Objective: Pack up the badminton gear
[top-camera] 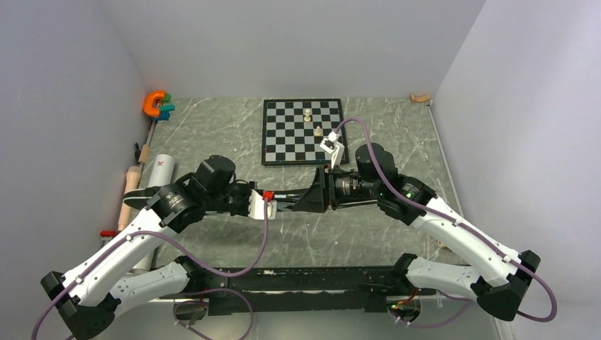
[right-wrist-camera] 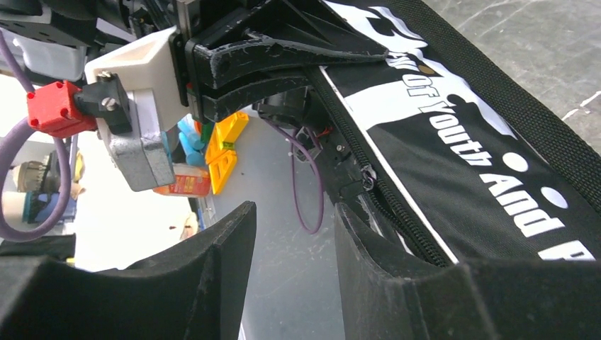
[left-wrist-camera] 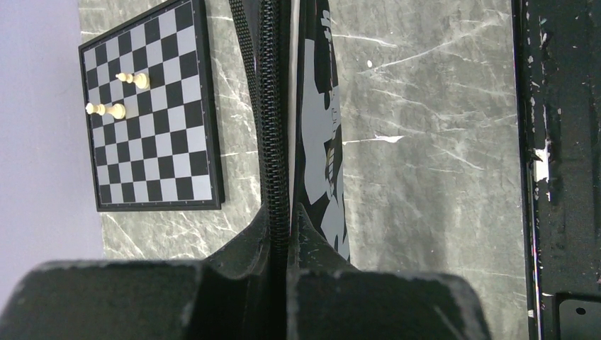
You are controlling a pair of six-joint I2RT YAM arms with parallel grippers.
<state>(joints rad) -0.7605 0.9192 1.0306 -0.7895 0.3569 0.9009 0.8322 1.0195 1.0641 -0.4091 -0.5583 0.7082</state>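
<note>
The left tool (left-wrist-camera: 287, 237) is clenched on the zipped edge of the black bag (right-wrist-camera: 453, 142), holding it up over the middle of the tabletop (top-camera: 212, 134). The right tool (right-wrist-camera: 290, 227) gapes, empty, beside the zip pull (right-wrist-camera: 368, 176); I'd have it pinch that tab squarely before pulling.

Black bag (right-wrist-camera: 439, 152) with white lettering; black-and-white chequered chessboard (top-camera: 301, 131); grey marbled table (top-camera: 212, 134).

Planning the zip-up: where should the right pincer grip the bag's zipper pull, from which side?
Pinch the zipper pull by its small tab, probably straight ahead from the open right pincer, straddling the teeth. The left pincer clamps the bag on edge, so its zipper faces that way.
</note>
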